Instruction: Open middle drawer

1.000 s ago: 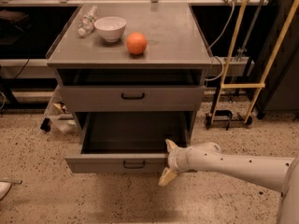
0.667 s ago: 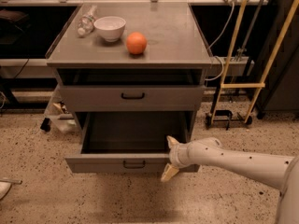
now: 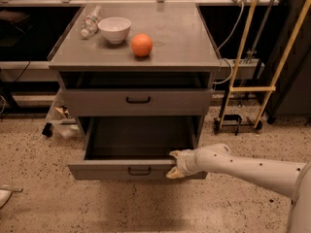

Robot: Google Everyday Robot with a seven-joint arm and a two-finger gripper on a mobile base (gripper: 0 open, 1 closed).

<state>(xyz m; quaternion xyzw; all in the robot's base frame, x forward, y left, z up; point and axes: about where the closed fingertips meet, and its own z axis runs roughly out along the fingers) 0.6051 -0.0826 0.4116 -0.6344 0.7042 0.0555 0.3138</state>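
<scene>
The middle drawer (image 3: 121, 171) is pulled far out of the grey cabinet and shows a plain grey inside; its low front carries a small black loop handle (image 3: 139, 170). My gripper (image 3: 174, 165) is at the right end of that drawer front, right of the handle. Its fingers (image 3: 174, 174) are spread, one by the front's top rim and one lower down. The white arm reaches in from the lower right. The taller-fronted drawer (image 3: 97, 102) above is partly open.
On the cabinet top (image 3: 180, 42) stand a white bowl (image 3: 114, 29), an orange (image 3: 142, 45) and a lying clear bottle (image 3: 90, 22). A yellow-framed cart (image 3: 248, 89) stands to the right. Clutter (image 3: 60, 118) sits at the cabinet's left foot on the speckled floor.
The drawer stays pulled out as before. My gripper has hardly shifted at the front's right end; the arm has dropped slightly.
</scene>
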